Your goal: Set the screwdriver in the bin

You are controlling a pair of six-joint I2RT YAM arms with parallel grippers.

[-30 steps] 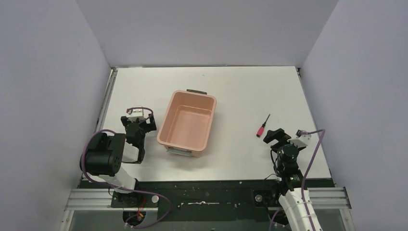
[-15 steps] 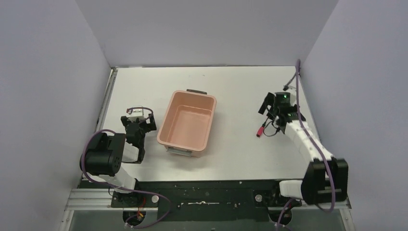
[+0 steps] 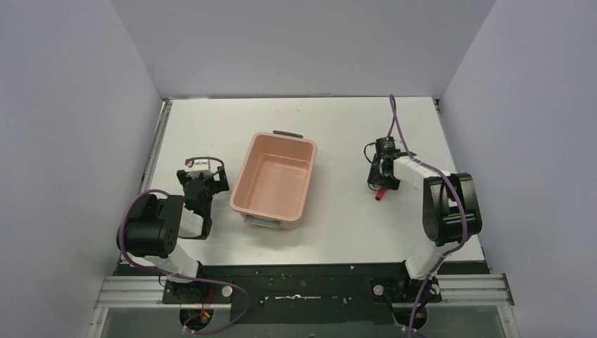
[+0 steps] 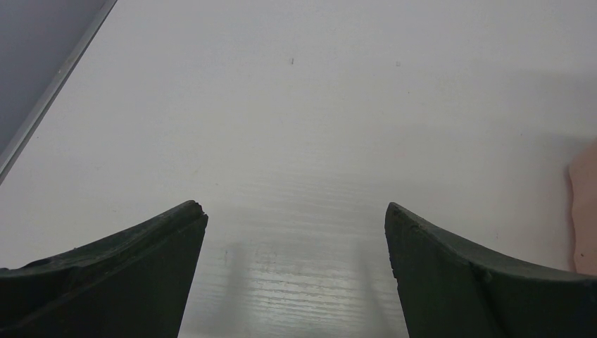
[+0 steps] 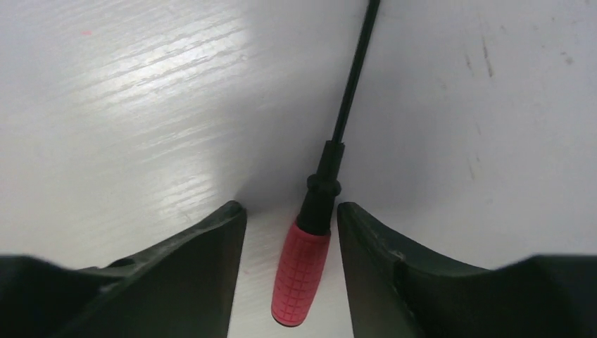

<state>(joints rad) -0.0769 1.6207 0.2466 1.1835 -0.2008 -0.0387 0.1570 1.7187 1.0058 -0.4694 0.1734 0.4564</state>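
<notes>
Both arms are built of round black joint housings and white box-like links. The left arm (image 3: 156,229) carries a purple cable (image 3: 120,236) that loops around its biggest black joint (more of it trails below the base). A small white block (image 3: 202,165) sits at its wrist. The right arm (image 3: 445,211) has a second purple cable (image 3: 393,116) curving away from its wrist. The left gripper (image 4: 296,218) and the right gripper (image 5: 290,211) both have dark, matt, wedge-shaped fingers (image 4: 120,274) with slightly rough edges.
</notes>
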